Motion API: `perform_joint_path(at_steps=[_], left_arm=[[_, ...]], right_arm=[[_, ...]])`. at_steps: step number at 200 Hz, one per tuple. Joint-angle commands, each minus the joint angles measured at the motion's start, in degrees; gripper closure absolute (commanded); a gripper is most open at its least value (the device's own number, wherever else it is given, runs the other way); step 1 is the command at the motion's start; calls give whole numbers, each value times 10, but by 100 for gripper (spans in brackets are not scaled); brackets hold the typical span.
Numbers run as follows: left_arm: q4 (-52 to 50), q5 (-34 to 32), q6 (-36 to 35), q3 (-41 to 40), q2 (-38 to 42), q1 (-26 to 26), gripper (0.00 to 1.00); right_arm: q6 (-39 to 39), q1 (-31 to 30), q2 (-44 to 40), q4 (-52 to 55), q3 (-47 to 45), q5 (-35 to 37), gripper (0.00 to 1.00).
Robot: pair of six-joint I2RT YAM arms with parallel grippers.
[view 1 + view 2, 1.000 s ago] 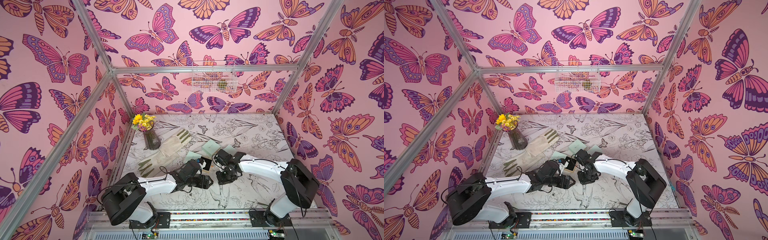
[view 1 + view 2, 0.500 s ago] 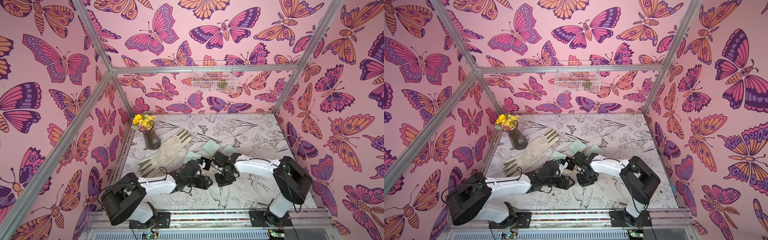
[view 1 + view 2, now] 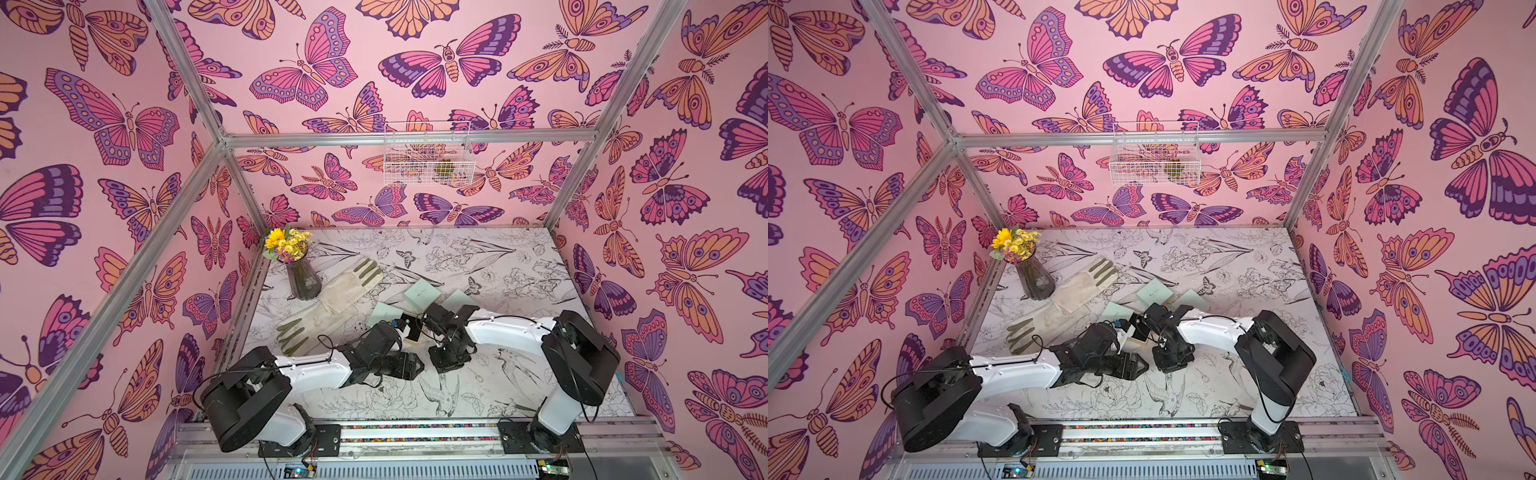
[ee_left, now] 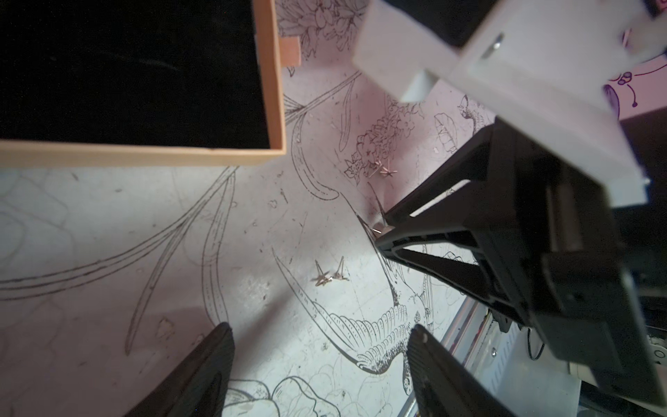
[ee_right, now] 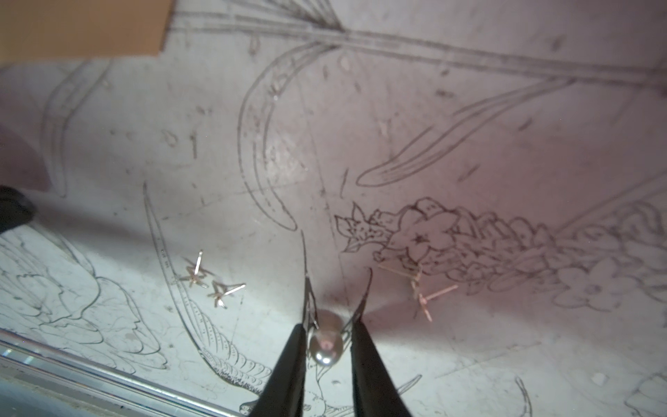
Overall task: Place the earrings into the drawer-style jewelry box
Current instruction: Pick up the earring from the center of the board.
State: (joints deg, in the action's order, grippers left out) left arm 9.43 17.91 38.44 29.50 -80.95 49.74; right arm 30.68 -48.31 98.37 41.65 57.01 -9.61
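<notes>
Your right gripper (image 5: 326, 325) has its jaws snug either side of the glossy round pearl earring (image 5: 325, 348) on the scuffed bird-print table (image 5: 469, 144) (can't tell if it's pinched), your left gripper (image 4: 319, 326) gapes apart, and the left wrist view shows the tan-rimmed drawer (image 4: 144, 155) with its matte black lining (image 4: 126, 72), right wrist just a tan corner.

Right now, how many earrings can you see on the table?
5. Two star studs lie together; two rose-gold studs lie by the printed flower; one pearl earring sits between the right gripper's fingertips. Others may be hidden in the drawer.
</notes>
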Motion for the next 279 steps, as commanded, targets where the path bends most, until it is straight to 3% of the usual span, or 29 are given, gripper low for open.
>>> perform_joint_path(at_steps=[1, 70, 155, 179, 240, 279], left_arm=[[6, -8, -5, -14, 13, -10, 22], [1, 11, -20, -26, 35, -58, 23], [-12, 36, -45, -18, 41, -79, 22], [-38, 42, -55, -9, 46, -91, 22], [-50, 59, -40, -43, 118, -159, 22], [-50, 75, -33, -68, 151, -188, 22]], right_arm=[[5, -7, 13, 11, 4, 14, 79], [1, -10, -17, -4, 16, 8, 84], [-13, -5, -8, -10, 50, -4, 87], [-67, -4, -1, 1, 61, 12, 87], [-322, -5, 2, 13, 80, 4, 90], [-383, -8, 48, 44, 112, -8, 90]])
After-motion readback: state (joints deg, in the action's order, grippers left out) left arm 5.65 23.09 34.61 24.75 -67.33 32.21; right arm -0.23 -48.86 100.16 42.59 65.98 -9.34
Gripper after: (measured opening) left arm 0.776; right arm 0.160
